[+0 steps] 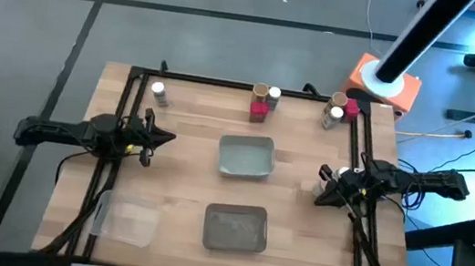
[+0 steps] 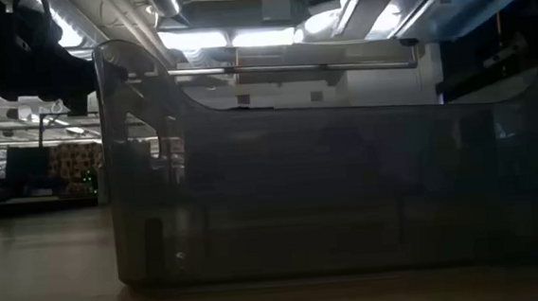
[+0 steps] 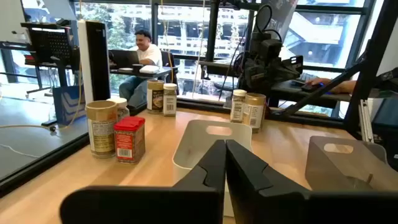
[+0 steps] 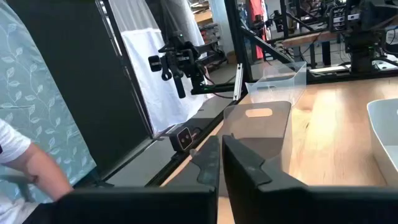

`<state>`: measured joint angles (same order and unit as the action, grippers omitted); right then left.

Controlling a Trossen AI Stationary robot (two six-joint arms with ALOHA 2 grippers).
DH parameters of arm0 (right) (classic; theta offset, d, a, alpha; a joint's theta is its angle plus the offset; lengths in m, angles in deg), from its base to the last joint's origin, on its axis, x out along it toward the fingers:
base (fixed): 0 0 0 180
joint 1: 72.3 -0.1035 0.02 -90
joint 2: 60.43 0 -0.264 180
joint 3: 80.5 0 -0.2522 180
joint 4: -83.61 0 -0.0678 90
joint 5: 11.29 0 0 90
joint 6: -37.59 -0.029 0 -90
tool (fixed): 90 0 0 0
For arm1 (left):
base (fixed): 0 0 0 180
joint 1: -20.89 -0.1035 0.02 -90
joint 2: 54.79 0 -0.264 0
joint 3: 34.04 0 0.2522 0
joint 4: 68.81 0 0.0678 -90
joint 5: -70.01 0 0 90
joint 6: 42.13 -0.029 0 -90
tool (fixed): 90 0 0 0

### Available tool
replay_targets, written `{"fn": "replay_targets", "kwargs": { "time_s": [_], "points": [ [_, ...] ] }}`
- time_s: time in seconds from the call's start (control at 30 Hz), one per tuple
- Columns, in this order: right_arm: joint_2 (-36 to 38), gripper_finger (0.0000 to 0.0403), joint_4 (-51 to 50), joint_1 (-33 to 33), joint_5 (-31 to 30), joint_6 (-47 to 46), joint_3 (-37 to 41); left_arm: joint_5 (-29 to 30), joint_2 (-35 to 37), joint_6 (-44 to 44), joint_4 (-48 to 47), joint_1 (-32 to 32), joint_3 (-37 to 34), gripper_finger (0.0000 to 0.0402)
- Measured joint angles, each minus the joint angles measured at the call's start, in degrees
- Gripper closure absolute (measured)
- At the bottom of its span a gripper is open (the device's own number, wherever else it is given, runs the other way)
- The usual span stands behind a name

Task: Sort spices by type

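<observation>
Standing upright along far edge, spices (image 1: 261, 102)

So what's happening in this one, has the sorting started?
Nothing is being handled yet. The left tool sits shut at the table's left side and the right tool sits shut at the right side, both empty. The spices still stand along the far edge and the right side: a white-lidded jar at the left, a red packet with a tan-topped cylinder in the middle, and more at the right corner. The white tray, grey tray and clear tray hold no spices.
</observation>
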<state>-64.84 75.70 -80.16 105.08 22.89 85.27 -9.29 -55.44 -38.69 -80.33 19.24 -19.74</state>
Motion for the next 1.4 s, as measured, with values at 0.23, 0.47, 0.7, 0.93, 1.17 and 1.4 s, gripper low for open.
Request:
{"fn": "replay_targets", "kwargs": {
  "time_s": [0.23,0.47,0.7,0.93,1.17,1.4],
  "points": [
    [-0.01,0.0381,0.00,0.00,0.00,0.00,0.01,0.00,0.00,0.00,0.00,0.00,-0.01,0.0398],
    [-0.02,0.0381,0.00,0.00,0.00,0.00,0.00,-0.01,0.01,0.00,0.01,-0.01,-0.01,0.0398],
    [-0.01,0.0381,0.00,0.00,0.00,0.00,0.02,-0.02,0.00,0.00,0.00,0.00,-0.02,0.0398],
    [0.00,0.0381,0.00,0.00,0.00,0.02,0.00,0.00,0.01,0.00,0.02,0.00,-0.02,0.0398],
    [-0.01,0.0381,-0.02,0.00,-0.44,0.01,0.01,0.00,0.01,0.00,0.02,-0.02,-0.01,0.0398],
    [0.00,0.0381,-1.83,0.00,-17.00,0.02,0.00,-0.01,0.01,0.00,0.00,-0.01,0.00,0.0398]
  ]
}}
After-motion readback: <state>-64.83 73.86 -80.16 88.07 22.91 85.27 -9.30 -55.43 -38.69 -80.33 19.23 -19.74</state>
